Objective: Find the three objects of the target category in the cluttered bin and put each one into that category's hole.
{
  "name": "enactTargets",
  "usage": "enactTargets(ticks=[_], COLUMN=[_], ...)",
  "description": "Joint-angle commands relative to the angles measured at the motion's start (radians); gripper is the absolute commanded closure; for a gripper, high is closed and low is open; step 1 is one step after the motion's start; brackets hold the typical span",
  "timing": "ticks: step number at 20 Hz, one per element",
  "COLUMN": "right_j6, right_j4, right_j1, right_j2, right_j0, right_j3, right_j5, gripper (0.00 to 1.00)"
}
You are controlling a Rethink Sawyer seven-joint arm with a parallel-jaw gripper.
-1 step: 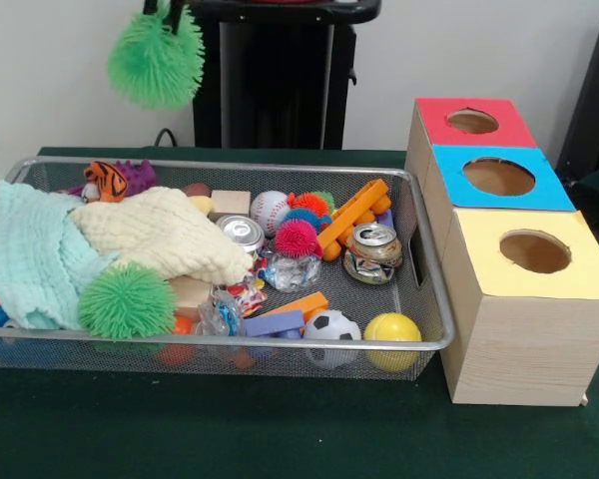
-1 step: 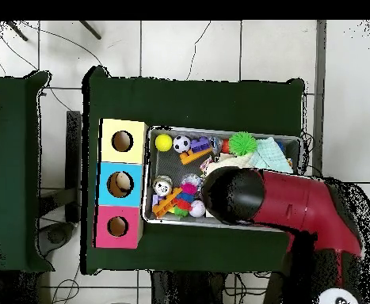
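High above the bin's left end, my gripper (image 1: pixel 166 18) is shut on a green spiky ball (image 1: pixel 157 62), which hangs against the wall. A second green spiky ball (image 1: pixel 127 299) (image 2: pixel 241 143) lies in the wire bin (image 1: pixel 220 344) at its front left. A pink spiky ball (image 1: pixel 298 238) and a multicoloured one (image 1: pixel 310 206) sit mid-bin. To the right of the bin stands the wooden box with a red hole (image 1: pixel 472 121), a blue hole (image 1: pixel 498 177) and a yellow hole (image 1: pixel 535 251). In the overhead view the red arm (image 2: pixel 283 202) hides the gripper and the held ball.
The bin also holds a mint cloth (image 1: pixel 30 254), a cream cloth (image 1: pixel 165 235), two cans (image 1: pixel 372 251), a baseball (image 1: pixel 269 210), a soccer ball (image 1: pixel 331 329), a yellow ball (image 1: pixel 392 334), a tiger toy (image 1: pixel 106 181) and orange blocks (image 1: pixel 351 215).
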Motion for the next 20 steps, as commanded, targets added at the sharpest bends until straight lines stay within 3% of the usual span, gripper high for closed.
enactTargets(ticks=[1, 10, 11, 15, 20], right_j6=[-0.238, -0.191, -0.172, -0.154, -0.14], right_j4=[-0.109, -0.155, -0.166, -0.166, -0.154], right_j1=[0.103, 0.177, 0.18, 0.186, 0.157], right_j2=[0.156, 0.222, 0.23, 0.249, 0.265], right_j0=[-0.093, -0.154, -0.158, -0.17, -0.165], right_j3=[0.045, 0.03, 0.028, 0.038, 0.061], right_j5=[-0.158, -0.256, -0.252, -0.292, -0.25], gripper=[1.0, 1.0, 0.0, 0.0, 0.0])
